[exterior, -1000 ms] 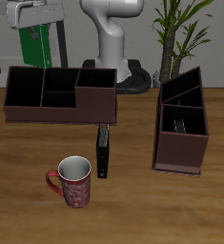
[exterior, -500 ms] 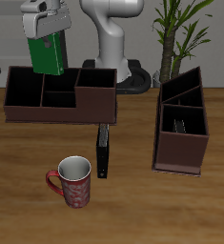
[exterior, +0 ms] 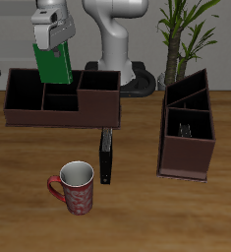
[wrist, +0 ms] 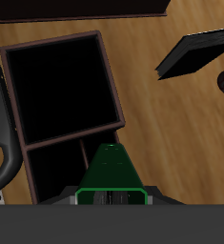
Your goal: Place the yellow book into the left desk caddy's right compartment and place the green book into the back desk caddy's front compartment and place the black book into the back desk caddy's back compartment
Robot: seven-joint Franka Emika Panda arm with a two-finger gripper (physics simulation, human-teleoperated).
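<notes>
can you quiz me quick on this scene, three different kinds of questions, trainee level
1. True or false: the green book lies flat on the table.
2. Which object stands nearest the table's front edge? A) black book B) mug C) back desk caddy
3. Fill in: the gripper holds the green book above the ____ desk caddy.

Key
1. False: it hangs in the gripper, in the air.
2. B
3. back
</notes>
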